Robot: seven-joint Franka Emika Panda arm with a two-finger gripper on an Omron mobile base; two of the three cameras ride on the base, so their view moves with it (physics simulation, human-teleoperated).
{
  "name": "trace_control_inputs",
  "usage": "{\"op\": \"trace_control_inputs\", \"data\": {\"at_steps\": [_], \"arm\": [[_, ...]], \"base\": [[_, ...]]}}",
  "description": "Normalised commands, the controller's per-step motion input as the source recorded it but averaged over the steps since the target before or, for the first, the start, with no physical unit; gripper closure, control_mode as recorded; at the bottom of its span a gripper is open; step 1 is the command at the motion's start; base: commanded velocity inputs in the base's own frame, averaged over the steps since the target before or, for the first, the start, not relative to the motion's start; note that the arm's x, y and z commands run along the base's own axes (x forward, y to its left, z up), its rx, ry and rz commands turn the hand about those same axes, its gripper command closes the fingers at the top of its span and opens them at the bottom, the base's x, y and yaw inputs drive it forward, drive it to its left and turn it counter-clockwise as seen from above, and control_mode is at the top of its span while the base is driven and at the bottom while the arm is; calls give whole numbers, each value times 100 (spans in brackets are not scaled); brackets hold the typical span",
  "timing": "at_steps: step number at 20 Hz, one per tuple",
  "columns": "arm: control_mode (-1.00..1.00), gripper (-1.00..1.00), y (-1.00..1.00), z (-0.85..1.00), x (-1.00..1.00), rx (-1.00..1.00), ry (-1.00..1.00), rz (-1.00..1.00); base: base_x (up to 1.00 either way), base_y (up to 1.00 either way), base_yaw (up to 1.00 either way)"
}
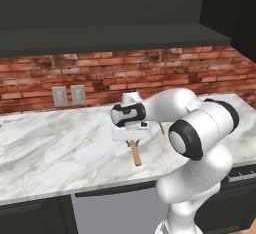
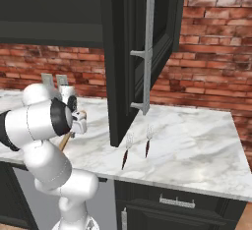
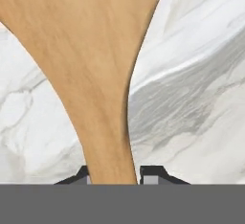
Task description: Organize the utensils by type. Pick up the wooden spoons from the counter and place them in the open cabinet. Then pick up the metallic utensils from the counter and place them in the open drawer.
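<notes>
Furthest left, two wall outlets [image 1: 69, 95] are seen on the brick backsplash. Right of them, the gripper [image 1: 131, 139] is held low over the counter [image 1: 50, 153], and the larger wooden spoon [image 3: 91, 65] is flanked on both sides by its fingertips [image 3: 150, 174] at the handle; whether the handle is actually pinched or only straddled cannot be told. The spoon's handle [image 1: 135, 154] lies on the marble, pointing toward the counter's front edge. A grip this close to the bowl could let the long handle swing or slip when lifted, and the spoon could be dropped. The thinner orange-brown spoon [image 1: 161, 127] is partly hidden behind the arm. Further right, the open cabinet door [image 2: 142, 52] hangs out over the counter and could be struck on the way up to the shelf. Beneath it, the two forks [image 2: 137, 148] lie side by side, near the front edge
</notes>
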Motion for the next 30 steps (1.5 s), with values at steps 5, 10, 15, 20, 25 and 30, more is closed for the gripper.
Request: {"op": "trace_control_inputs", "data": {"at_steps": [5,10,15,20,25,30], "arm": [[-100,100,1,65,-23,-1,1,35],[-100,100,6,56,-33,-7,0,45],[-100,100,0,34,-49,-14,-18,48],[-100,100,0,36,-49,-4,-25,49],[-100,100,-2,47,-46,0,-22,49],[-100,100,-1,56,-48,0,-17,44]], "base": [[0,0,0],[0,0,0],[0,0,0],[0,0,0],[0,0,0],[0,0,0]]}}
